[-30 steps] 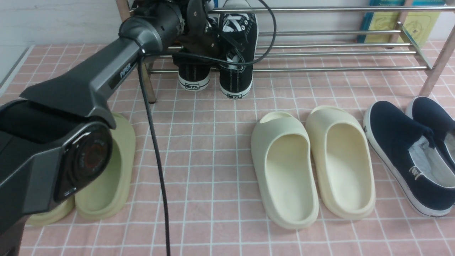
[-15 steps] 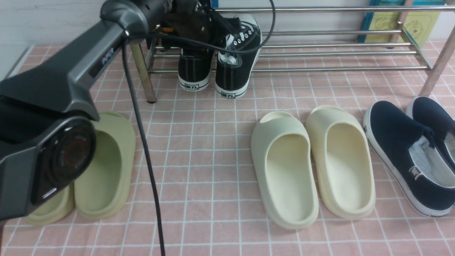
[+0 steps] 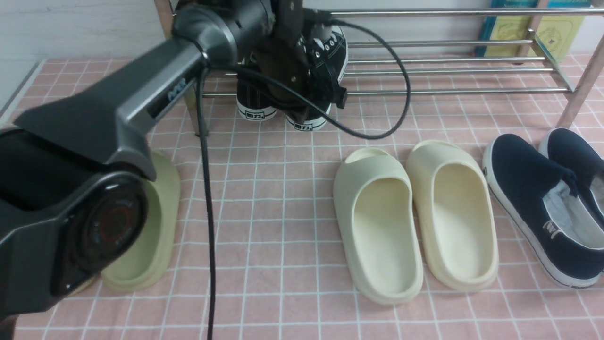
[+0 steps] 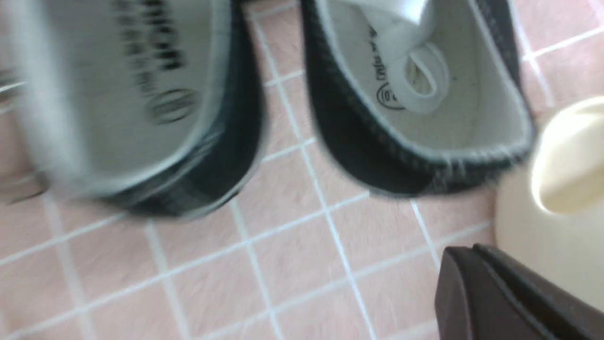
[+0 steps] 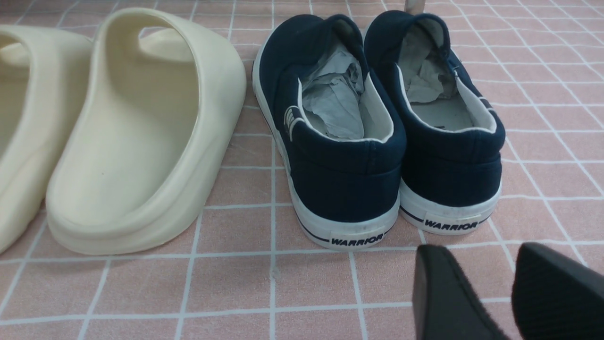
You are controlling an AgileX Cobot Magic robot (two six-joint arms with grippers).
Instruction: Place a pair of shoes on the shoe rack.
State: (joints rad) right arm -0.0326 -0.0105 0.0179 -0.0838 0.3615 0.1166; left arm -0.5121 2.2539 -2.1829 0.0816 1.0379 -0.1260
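While the left arm is reaching over the left end of the shoe rack point(image 3: 448, 71), the pair of shoes point(image 3: 257, 105) is resting there, toes in among the bars and heels poking out in front. The left gripper point(image 4: 472, 274) is pinched together on nothing, near those heels. The right gripper point(image 5: 505, 302) is standing apart and empty, well away from the rack. These shoes are looking light, with soft cloth tops that squash and stiff rubber soles, so the heel rim is likely the best place to be grabbing. Only the left wrist view is peeking inside the shoes, where a lace loop is lying. The front view is showing only part of the rack, but the arm is hiding the toes.
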